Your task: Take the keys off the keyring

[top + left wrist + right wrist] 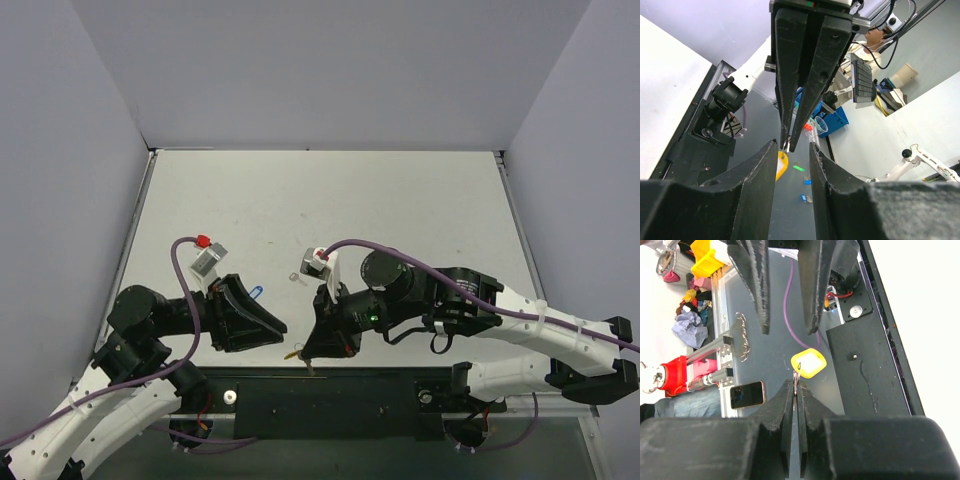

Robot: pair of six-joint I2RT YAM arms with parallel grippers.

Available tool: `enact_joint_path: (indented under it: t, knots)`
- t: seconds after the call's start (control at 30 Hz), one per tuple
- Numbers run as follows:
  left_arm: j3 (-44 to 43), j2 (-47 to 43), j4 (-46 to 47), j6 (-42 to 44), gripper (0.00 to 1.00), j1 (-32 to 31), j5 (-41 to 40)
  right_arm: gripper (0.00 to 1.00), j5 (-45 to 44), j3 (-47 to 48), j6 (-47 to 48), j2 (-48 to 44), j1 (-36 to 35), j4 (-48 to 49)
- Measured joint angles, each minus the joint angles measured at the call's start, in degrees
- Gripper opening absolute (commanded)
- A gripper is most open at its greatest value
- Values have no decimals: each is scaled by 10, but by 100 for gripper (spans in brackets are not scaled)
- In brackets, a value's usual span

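Note:
The keyring is a yellow plastic tag (808,363) with a thin metal ring at one end. It hangs over the table, just inside its near edge, small in the top view (292,354). My right gripper (796,384) is shut on the metal ring, and the tag dangles beyond the fingertips. A metal key shows below the right gripper's fingertips, next to the tag. My left gripper (792,150) is open and empty. Its jaws face the right gripper (789,145) tip to tip, with the tag (781,166) just behind its left finger (762,170). The two grippers (283,327) (305,352) nearly meet.
A blue tag (258,291) lies on the table beside the left gripper. The black base plate (330,400) runs along the near edge. On the grey surface beyond the plate lie a green tag (798,168), blue tags (807,181) and a phone (747,394).

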State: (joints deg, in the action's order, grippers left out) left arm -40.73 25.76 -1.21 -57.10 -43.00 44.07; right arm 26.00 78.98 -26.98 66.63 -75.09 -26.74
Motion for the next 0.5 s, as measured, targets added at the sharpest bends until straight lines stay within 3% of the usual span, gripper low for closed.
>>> enact_joint_path:
  t: [0.5]
  knots:
    - [3,6,4,-8,35,-2,-1,0,0,19,12,12,5,6]
